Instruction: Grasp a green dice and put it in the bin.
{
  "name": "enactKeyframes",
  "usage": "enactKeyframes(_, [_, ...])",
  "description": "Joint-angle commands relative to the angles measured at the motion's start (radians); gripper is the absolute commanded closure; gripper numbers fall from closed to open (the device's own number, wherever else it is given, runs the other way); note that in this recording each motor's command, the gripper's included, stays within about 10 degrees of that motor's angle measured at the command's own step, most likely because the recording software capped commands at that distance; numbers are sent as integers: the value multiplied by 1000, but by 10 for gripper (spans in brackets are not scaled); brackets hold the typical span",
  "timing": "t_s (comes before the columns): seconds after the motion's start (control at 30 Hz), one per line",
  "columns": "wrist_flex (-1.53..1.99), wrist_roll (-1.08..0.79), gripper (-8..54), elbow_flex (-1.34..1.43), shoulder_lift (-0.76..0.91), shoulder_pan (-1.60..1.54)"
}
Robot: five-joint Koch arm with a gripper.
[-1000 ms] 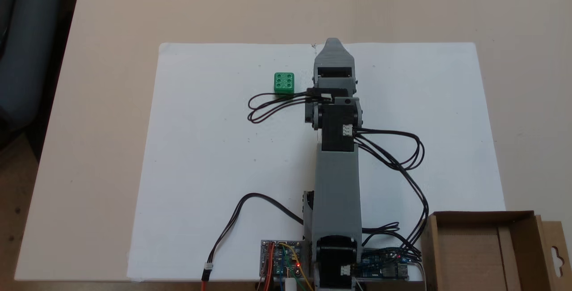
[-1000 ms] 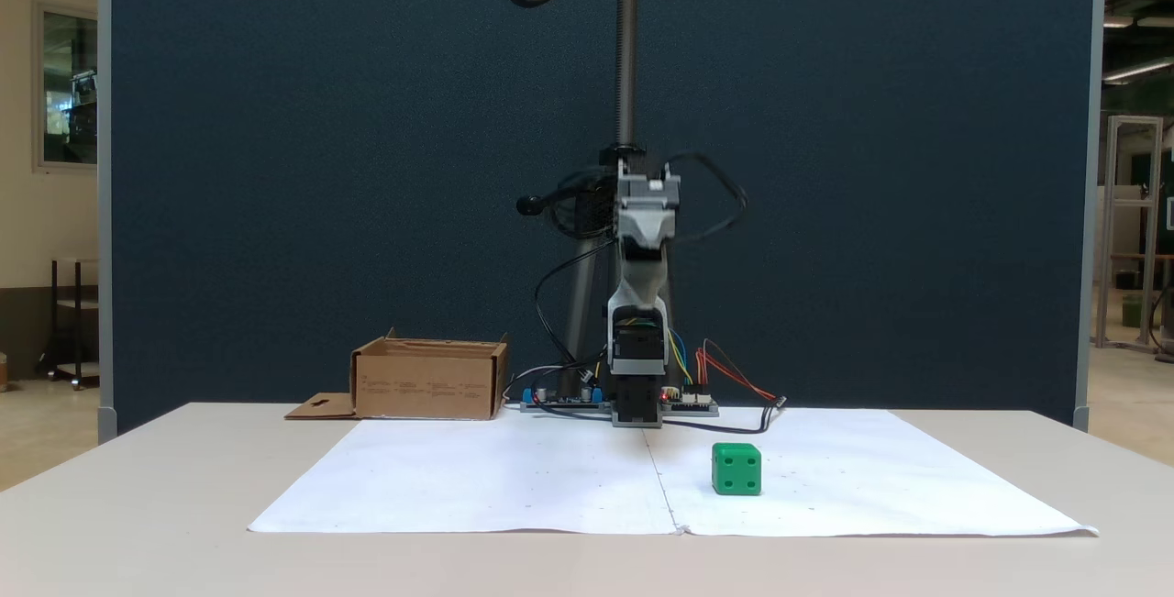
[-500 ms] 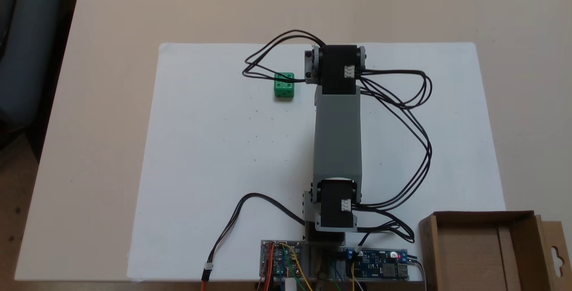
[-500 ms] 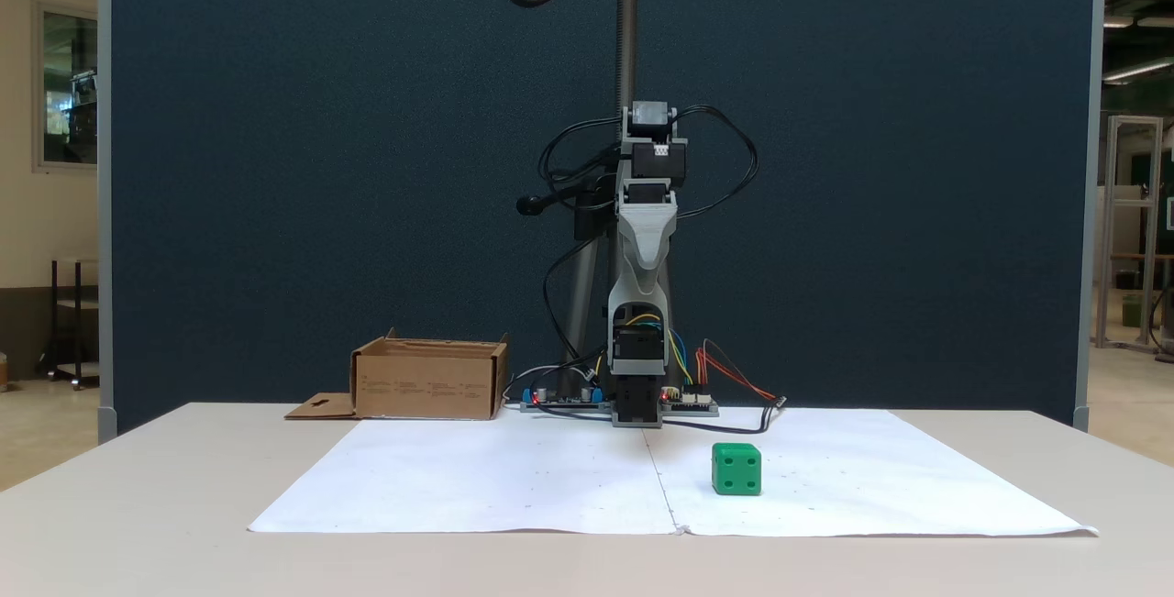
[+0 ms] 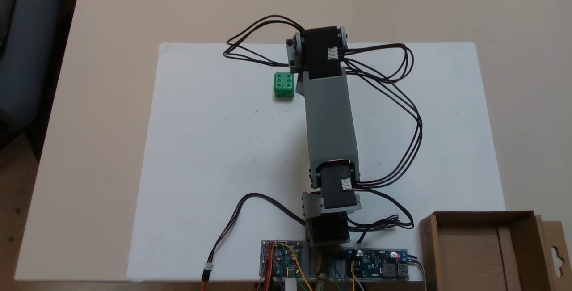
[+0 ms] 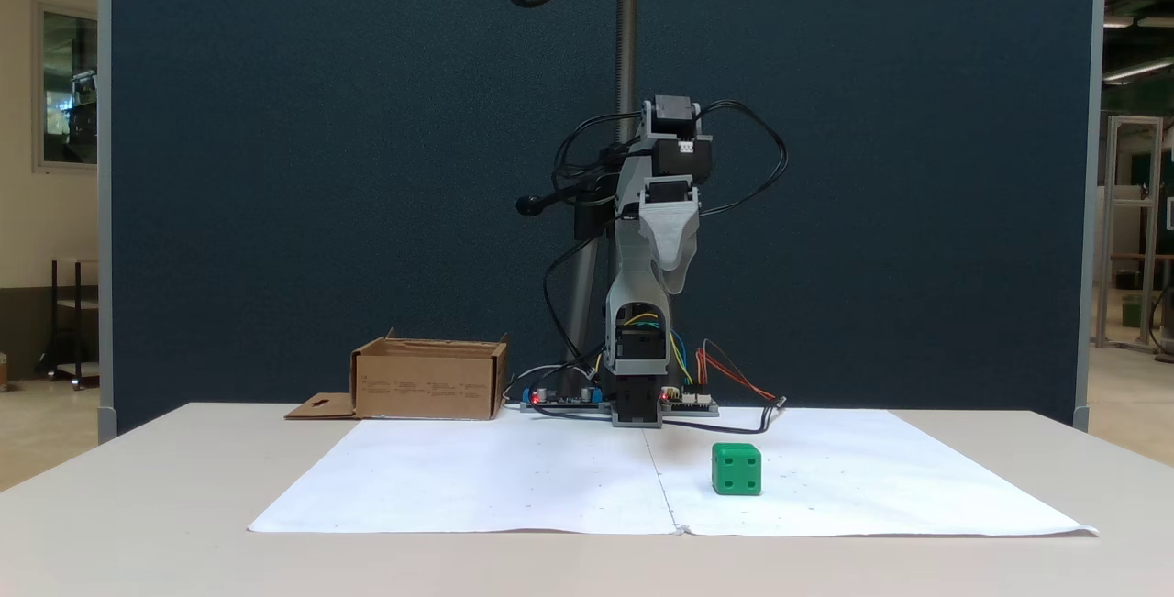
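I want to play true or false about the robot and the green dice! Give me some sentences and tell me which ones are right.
1. The green dice sits on the white paper. True.
2. The green dice is inside the bin. False: it lies on the paper, far from the bin.
3. The gripper hangs in the air above the table. True.
4. The gripper is holding the green dice. False: the dice rests on the paper, apart from the gripper.
5. The bin is tipped on its side. False: it stands upright with its open top facing up.
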Motion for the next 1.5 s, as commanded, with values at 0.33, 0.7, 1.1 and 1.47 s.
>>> enactKeyframes(0.33, [58,89,23,-41,-83,-63])
enactKeyframes(0.7, [57,104,24,-135,-202,-58])
enactKeyframes(1.1, [57,80,20,-252,-336,-58])
enactKeyframes(1.47, [60,64,19,-279,-379,-60])
